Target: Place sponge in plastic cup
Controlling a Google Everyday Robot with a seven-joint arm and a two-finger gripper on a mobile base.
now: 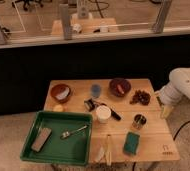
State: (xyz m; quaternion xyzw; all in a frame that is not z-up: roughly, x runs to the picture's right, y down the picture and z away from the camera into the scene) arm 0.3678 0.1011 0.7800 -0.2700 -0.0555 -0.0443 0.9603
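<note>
The teal-green sponge (132,143) lies flat near the front right of the wooden table (153,150). The blue-grey plastic cup (95,90) stands upright at the back middle, between two bowls. My white arm comes in from the right, and the gripper (165,110) hangs off the table's right edge. It is well to the right of the cup, and above and to the right of the sponge. It touches neither.
A green tray (33,152) at the front left holds a grey-brown block (41,139) and a fork (74,132). A white cup (103,114), a metal cup (138,121), two dark bowls (61,92) (120,87), a black-handled tool (112,113) and wooden utensils (106,149) stand on the table.
</note>
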